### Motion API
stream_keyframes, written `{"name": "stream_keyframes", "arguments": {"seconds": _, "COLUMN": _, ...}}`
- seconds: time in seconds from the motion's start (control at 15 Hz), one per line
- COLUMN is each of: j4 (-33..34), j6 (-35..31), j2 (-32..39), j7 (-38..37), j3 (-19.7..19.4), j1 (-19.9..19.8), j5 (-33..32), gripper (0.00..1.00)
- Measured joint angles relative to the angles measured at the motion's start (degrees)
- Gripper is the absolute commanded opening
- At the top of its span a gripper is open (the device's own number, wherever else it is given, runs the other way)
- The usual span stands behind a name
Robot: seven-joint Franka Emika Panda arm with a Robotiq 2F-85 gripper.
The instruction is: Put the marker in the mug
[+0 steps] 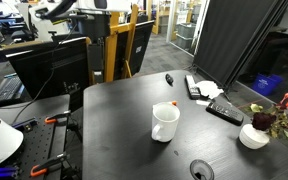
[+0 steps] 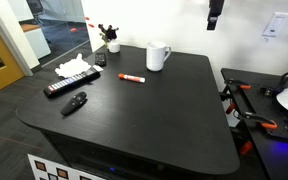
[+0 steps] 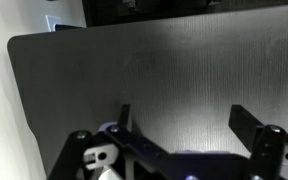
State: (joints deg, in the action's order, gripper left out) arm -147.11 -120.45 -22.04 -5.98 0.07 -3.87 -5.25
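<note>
The gripper [image 2: 215,12], jaws wide and empty, hangs upper right; the marker [image 2: 131,78] lies lower-left, axis horizontal, near the mug [image 2: 157,56].

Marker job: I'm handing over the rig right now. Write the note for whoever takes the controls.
Gripper: open and empty, held high above the table, touching nothing.
Marker: lying flat on the table, apart from the mug, between it and the remote.
Mug: upright near the table's far edge in an exterior view, with nothing sticking out of it.
Done: nothing; the marker has not been picked up.
Left: bring the gripper down over the marker, close on it, lift, carry it over the mug and release it inside.
</note>
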Motion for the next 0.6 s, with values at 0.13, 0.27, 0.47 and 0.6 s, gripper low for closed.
{"name": "stream_keyframes", "arguments": {"seconds": 0.13, "j4": 0.3, "j6": -3.3, "j2": 0.6, "j7": 0.0, "j3": 0.3, "j1": 0.4, "j5": 0.0, "gripper": 1.0}}
{"name": "stream_keyframes", "arguments": {"seconds": 0.27, "j4": 1.1, "j6": -6.4, "j2": 1.8, "j7": 0.1, "j3": 0.8, "j1": 1.0, "j5": 0.0, "gripper": 1.0}}
{"name": "stream_keyframes", "arguments": {"seconds": 0.47, "j4": 3.6, "j6": -10.0, "j2": 5.0, "j7": 0.1, "j3": 1.5, "j1": 1.9, "j5": -0.1, "gripper": 1.0}}
{"name": "stream_keyframes", "arguments": {"seconds": 0.6, "j4": 6.1, "j6": -11.5, "j2": 8.3, "j7": 0.1, "j3": 1.7, "j1": 2.2, "j5": -0.2, "gripper": 1.0}}
